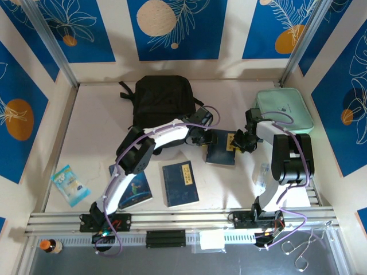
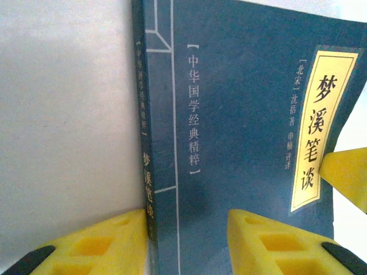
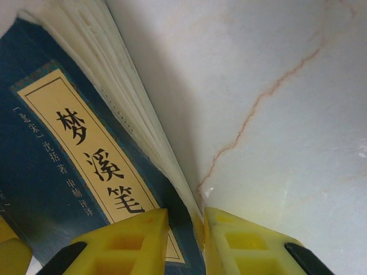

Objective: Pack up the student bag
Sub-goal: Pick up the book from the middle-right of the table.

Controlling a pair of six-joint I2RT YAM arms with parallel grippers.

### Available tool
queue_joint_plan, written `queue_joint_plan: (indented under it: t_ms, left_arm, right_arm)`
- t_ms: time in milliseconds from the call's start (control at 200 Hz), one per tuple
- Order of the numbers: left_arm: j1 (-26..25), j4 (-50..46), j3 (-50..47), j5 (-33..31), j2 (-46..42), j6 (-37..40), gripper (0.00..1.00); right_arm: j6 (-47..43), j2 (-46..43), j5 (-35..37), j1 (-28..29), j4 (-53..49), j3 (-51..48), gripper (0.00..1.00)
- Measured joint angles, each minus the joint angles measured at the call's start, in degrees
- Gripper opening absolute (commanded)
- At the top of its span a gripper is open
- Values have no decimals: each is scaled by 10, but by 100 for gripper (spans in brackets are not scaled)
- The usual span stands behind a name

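Your student bag (image 1: 163,100) lies flat at the far middle of the table, behind and to the left of both grippers, and neither set of jaws touches it. The left gripper (image 2: 188,226) points down at a dark blue book (image 1: 221,150) in front of the bag's near right corner. Its jaws stand apart across the spine, with one finger (image 2: 103,243) on the table against the spine and the other (image 2: 275,243) over the cover. The right gripper (image 3: 186,220) meets the same book from the opposite side. Its jaws are nearly together with the page edge in the narrow gap, but you cannot tell whether they pinch it. From above you cannot see into the bag. A mint-green pouch (image 1: 285,109) lies flat in the far right corner, its contents hidden. Two more blue books (image 1: 179,183) (image 1: 135,189) lie near the left arm's base, and a snack packet (image 1: 70,184) lies at the left edge. The table (image 3: 298,143) is pale marble with a reddish vein. White walls (image 1: 120,28) carry blue leaf prints.
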Motion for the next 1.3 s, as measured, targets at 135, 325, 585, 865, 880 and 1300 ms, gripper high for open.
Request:
queue_joint_plan:
  t_ms: [135, 325, 585, 865, 880, 1300]
  left_arm:
    - [10, 14, 0, 30, 3, -19, 40]
    - [25, 51, -7, 71, 4, -29, 37]
    - [28, 98, -67, 104, -45, -20, 30]
    - [19, 159, -70, 138, -68, -31, 28]
    - [18, 159, -70, 138, -68, -32, 28]
    - [17, 119, -64, 117, -67, -30, 15]
  right_arm:
    - [0, 2, -12, -4, 2, 0, 21]
    - [4, 3, -26, -14, 7, 0, 19]
    - [8, 3, -36, -27, 21, -3, 15]
    - [19, 4, -45, -28, 48, -8, 13]
    - [19, 4, -45, -28, 48, -8, 13]
    - [20, 5, -49, -28, 50, -8, 16]
